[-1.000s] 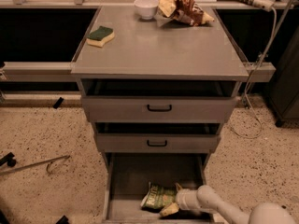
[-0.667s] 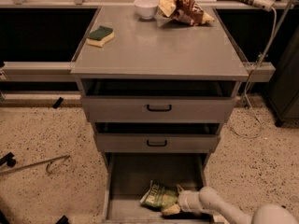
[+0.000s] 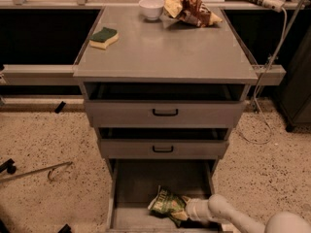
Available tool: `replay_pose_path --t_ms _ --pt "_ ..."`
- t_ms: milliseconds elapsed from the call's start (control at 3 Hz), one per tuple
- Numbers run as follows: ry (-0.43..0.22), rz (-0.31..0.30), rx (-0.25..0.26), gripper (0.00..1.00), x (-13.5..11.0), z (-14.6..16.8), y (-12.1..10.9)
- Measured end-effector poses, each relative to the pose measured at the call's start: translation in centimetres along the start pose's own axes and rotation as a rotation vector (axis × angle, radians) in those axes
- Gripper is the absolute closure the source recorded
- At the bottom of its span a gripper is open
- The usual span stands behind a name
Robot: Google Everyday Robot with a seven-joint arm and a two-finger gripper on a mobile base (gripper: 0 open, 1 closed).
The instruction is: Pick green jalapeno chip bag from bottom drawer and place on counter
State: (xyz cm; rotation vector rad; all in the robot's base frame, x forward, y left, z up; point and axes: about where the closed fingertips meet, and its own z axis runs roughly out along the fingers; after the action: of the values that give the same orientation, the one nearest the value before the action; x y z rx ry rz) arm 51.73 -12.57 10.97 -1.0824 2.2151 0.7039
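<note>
In bottom drawer [image 3: 131, 188], green jalapeno chip bag [image 3: 166, 203], gripper [image 3: 183, 211] at its right edge, jaws holding it

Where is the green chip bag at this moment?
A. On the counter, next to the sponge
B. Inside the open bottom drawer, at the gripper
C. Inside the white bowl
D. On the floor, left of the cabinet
B: the green jalapeno chip bag lies in the open bottom drawer, with the gripper at its right side.
</note>
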Motion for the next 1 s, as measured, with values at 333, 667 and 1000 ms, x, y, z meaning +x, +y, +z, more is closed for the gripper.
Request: replay_pose_path --t_ms 333,667,1000 --pt "0.000 0.000 0.000 0.89 -0.3 -0.3 0.1" --pt "-0.104 -0.011 0.021 1.00 -7.1 -4.8 -4.1" --pt "-0.180 -0.027 -0.040 1.00 -15.0 -10.9 -6.4"
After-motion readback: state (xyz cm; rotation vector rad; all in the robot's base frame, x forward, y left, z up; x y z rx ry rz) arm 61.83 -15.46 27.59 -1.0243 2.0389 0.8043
